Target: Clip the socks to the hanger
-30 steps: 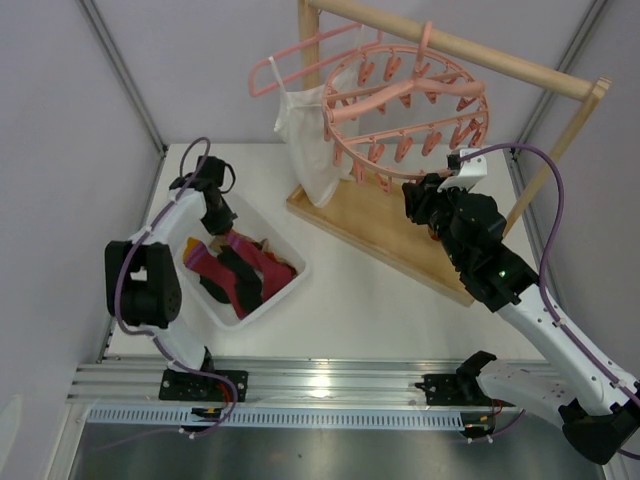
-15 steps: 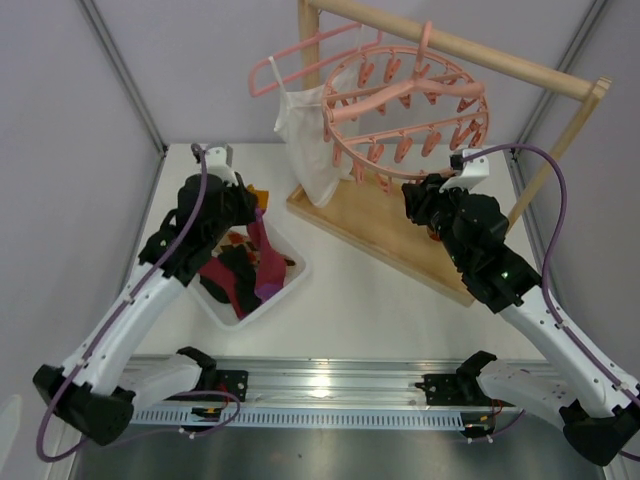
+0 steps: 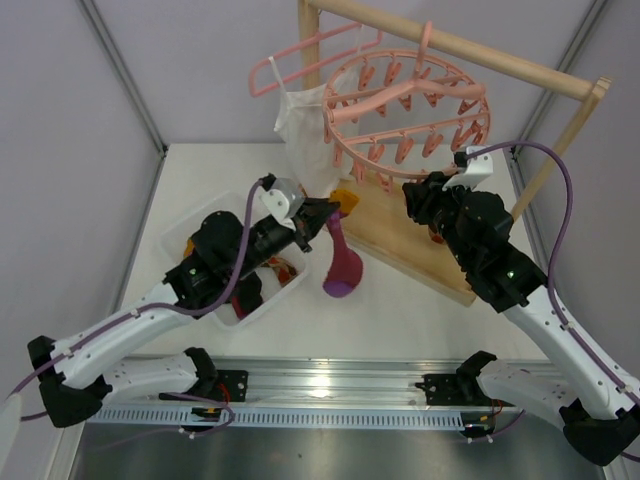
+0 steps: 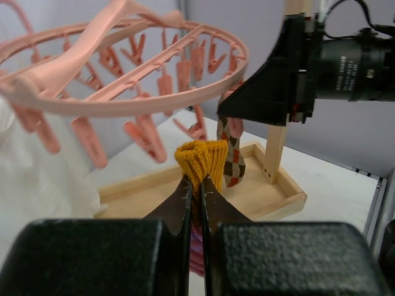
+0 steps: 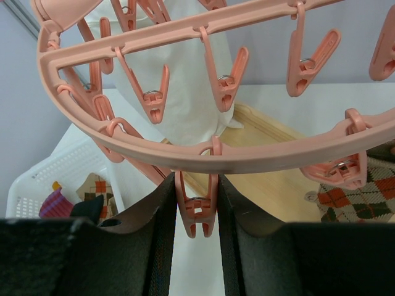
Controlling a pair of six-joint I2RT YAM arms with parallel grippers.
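While the left gripper (image 4: 196, 182) pinches shut on the mustard cuff of a purple fabric sock (image 3: 342, 270) (it hangs beside the white plastic bin (image 3: 172, 240)), the right gripper (image 5: 195, 185) squeezes one dangling pink clip (image 5: 195, 213) of the round pink plastic drying hanger (image 5: 259, 160).

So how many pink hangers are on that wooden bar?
2. The big round clip hanger hangs near the wooden bar's middle; a thin coat hanger sits to its left, carrying a white top. None seems hidden.

Left arm (image 3: 150, 320) stretched forward, left tool (image 4: 196, 180) pinched tight — right arm (image 3: 505, 275) raised, right tool (image 5: 196, 185) narrowly parted
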